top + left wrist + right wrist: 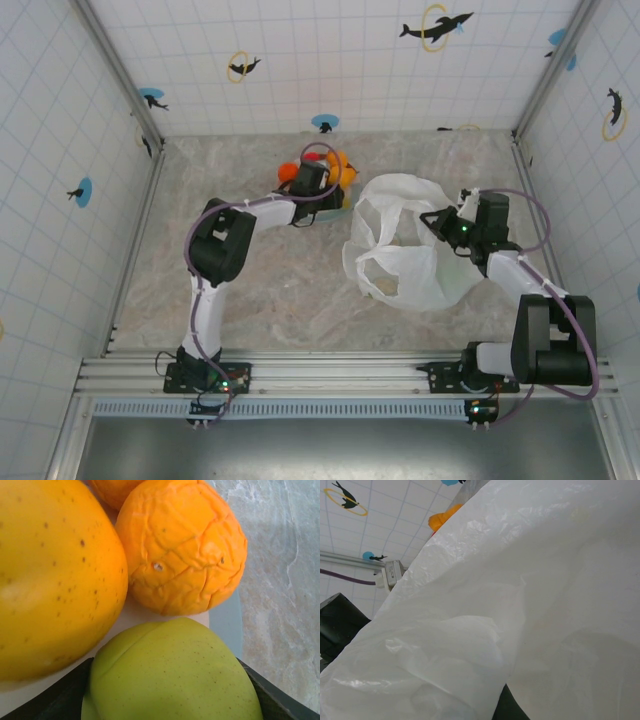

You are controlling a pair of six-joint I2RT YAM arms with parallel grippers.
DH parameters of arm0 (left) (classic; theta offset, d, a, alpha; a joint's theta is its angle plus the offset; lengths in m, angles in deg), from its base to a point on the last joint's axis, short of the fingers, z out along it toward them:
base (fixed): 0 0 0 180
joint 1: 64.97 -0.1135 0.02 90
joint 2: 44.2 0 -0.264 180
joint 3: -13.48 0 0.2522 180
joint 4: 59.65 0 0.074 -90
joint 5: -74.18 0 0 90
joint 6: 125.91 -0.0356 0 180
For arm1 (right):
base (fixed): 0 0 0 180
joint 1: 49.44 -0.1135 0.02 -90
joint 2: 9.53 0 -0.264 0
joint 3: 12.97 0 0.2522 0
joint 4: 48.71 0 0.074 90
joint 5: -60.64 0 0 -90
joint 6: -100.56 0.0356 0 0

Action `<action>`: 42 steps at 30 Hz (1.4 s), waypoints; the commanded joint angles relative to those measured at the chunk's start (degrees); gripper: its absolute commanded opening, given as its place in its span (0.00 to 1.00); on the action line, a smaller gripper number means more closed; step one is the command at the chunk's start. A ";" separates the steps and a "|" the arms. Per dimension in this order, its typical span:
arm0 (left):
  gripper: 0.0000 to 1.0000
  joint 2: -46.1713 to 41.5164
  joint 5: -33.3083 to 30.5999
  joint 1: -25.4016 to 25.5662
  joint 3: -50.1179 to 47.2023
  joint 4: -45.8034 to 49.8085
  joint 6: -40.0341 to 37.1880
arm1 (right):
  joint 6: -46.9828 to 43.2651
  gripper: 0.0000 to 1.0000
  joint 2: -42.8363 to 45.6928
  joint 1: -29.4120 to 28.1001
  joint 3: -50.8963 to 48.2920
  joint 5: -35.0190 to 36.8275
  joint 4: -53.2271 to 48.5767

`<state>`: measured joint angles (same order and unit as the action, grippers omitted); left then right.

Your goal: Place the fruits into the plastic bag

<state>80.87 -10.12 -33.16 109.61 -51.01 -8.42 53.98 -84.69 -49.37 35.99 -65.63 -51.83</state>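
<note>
**A:** Where are the fruits?

**B:** They are heaped at the upper middle of the overhead view, on the marbled beige bench near the back wall. The left end effector is over the heap. An orange round fruit shows at its left and orange ones at its right.

**A:** And close up?

**B:** In the left wrist view a smooth yellow-green round fruit fills the bottom centre. It lies between two dark fingers at the lower corners. Above it is a wrinkled orange round fruit, just beside a large yellow-orange speckled fruit on the left. They rest on a pale round plate.

**A:** Is that end effector gripping?

**B:** Its jaws stand apart, with one finger against each side of the yellow-green fruit. I cannot tell whether they are clamping it.

**A:** Where is the bag?

**B:** The thin white translucent plastic bag lies right of centre in the overhead view, just below and to the right of the heap, with its mouth gaping. The right end effector is closed, pinching the bag's upper right rim. In the right wrist view the crinkled film runs from the lower left to the upper right, and an orange fruit shows above it near the top.

**A:** Are there any markings?

**B:** The white tiled walls carry dark dolphin decals, some inside yellow rings and some on blue discs.
</note>
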 commanded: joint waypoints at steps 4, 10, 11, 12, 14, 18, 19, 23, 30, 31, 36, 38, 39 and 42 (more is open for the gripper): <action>0.59 -13.97 4.81 0.20 -12.87 -3.17 1.20 | -0.53 0.00 -0.69 0.28 0.25 -0.90 0.97; 0.59 -29.58 3.55 3.32 -27.66 -2.45 -0.81 | -0.53 0.00 -1.04 0.21 0.48 -0.65 1.05; 0.59 -31.58 2.96 4.32 -29.72 -1.85 -1.06 | -0.53 0.00 -1.05 0.18 0.54 -0.51 1.13; 0.59 -33.52 2.28 5.45 -31.56 -1.33 -1.23 | -0.53 0.00 -1.15 0.12 0.51 -0.37 1.21; 0.59 -36.76 0.25 7.99 -34.53 -0.64 -1.40 | -0.31 0.00 -1.22 0.01 0.41 -0.38 1.43; 0.59 -39.68 -2.87 14.37 -37.58 -0.50 -1.00 | -0.18 0.00 -1.22 -0.36 0.24 -0.03 1.58; 0.59 -39.82 -3.29 15.92 -37.77 -0.99 -1.02 | -0.18 0.00 -1.14 -0.34 0.30 -0.01 1.57; 0.59 -37.62 -2.79 20.61 -37.04 -3.61 -1.24 | -0.18 0.00 -0.96 -0.69 0.15 0.17 1.43; 0.59 -28.16 -0.18 22.14 -29.37 -5.59 -3.11 | 0.04 0.00 -0.46 -1.48 -0.25 0.08 1.40; 0.59 -27.00 0.87 22.11 -28.53 -6.23 -3.17 | 0.09 0.00 -0.43 -1.57 -0.30 -0.06 1.41; 0.59 -21.35 5.61 22.63 -23.89 -10.87 -1.77 | 1.74 0.00 -0.60 -2.17 -1.03 -0.91 3.15; 0.60 -19.71 6.15 22.73 -22.78 -12.77 -0.36 | 2.66 0.00 -0.86 -2.71 -1.57 -1.28 4.26; 0.60 -18.93 6.01 22.69 -22.29 -13.84 0.45 | 2.96 0.00 -0.96 -3.08 -1.73 -1.40 4.63; 0.61 -16.98 3.64 22.72 -20.72 -16.08 2.95 | 3.34 0.00 -1.13 -4.19 -1.91 -1.34 5.05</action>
<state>62.27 -5.99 -10.64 86.53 -62.29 -8.38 56.36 -85.50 -52.56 35.00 -65.76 -49.80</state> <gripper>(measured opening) 0.616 0.043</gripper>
